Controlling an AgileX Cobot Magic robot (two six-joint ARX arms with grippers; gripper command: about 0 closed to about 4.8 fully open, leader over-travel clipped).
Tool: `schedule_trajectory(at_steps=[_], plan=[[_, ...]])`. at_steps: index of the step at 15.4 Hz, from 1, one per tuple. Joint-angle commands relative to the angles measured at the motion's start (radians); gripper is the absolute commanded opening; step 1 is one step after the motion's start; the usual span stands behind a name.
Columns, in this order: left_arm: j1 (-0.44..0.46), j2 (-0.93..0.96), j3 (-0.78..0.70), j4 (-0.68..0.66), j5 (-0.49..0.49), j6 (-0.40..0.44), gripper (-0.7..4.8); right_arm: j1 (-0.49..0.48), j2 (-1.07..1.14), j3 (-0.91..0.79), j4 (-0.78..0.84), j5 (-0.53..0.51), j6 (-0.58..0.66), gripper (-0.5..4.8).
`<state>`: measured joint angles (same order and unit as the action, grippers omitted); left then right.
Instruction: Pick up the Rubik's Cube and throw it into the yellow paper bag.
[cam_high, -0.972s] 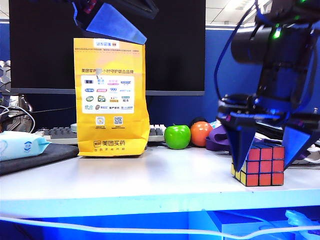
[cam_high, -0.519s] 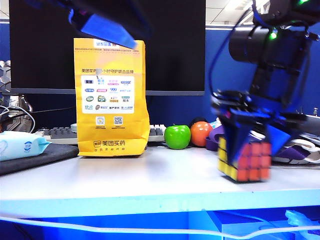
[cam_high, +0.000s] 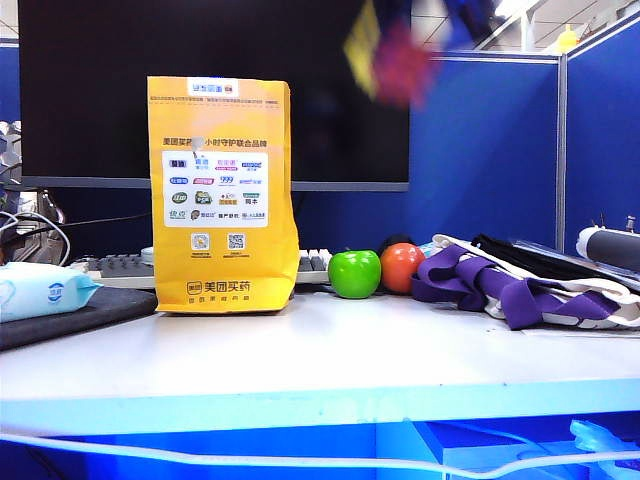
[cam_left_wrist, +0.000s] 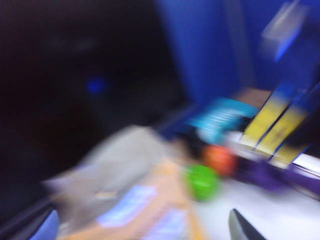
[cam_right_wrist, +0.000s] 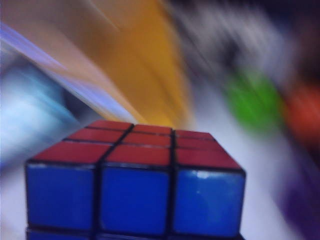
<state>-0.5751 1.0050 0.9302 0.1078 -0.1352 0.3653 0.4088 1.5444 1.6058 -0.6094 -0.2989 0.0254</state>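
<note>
The Rubik's Cube is a yellow-and-red blur high in the exterior view, up and to the right of the yellow paper bag. My right gripper is shut on it, and a blue finger shows at the top edge. In the right wrist view the Rubik's Cube fills the foreground, blue face and red top sharp, hiding the fingers. The bag stands upright on the table's left half. My left gripper is open and empty above the blurred bag; the exterior view does not show it.
A green apple and an orange sit right of the bag. Purple-and-white cloth lies at the right. A tissue pack lies at the far left, with a keyboard and a dark monitor behind.
The right gripper closed on the cube at the table's right and swung it up and leftward to the top of view. The left gripper's blue finger above the bag has left the exterior view.
</note>
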Motion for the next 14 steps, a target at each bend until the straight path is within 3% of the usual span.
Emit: schedule_trajectory(at_steps=[1, 3, 4, 5, 7, 14], plan=[[0.115, -0.031, 0.003, -0.034, 0.186, -0.006, 4.79, 0.030, -0.001, 0.094, 0.109, -0.179, 0.004, -0.06], [0.254, -0.033, 0.003, -0.045, 0.423, -0.044, 4.56, 0.053, 0.042, 0.162, 0.175, -0.224, 0.005, -0.06], [0.299, -0.031, 0.003, -0.046, 0.488, -0.078, 4.40, 0.053, 0.091, 0.206, 0.169, -0.283, 0.021, -0.06], [0.338, -0.028, 0.003, -0.047, 0.504, -0.089, 4.08, 0.053, 0.135, 0.243, 0.169, -0.306, 0.027, -0.06], [0.386, -0.016, 0.003, -0.049, 0.570, -0.088, 3.97, 0.070, 0.252, 0.341, 0.173, -0.312, 0.026, -0.06], [0.392, 0.089, 0.003, -0.059, 0.628, -0.077, 3.93, 0.070, 0.502, 0.619, 0.204, -0.333, 0.027, -0.06]])
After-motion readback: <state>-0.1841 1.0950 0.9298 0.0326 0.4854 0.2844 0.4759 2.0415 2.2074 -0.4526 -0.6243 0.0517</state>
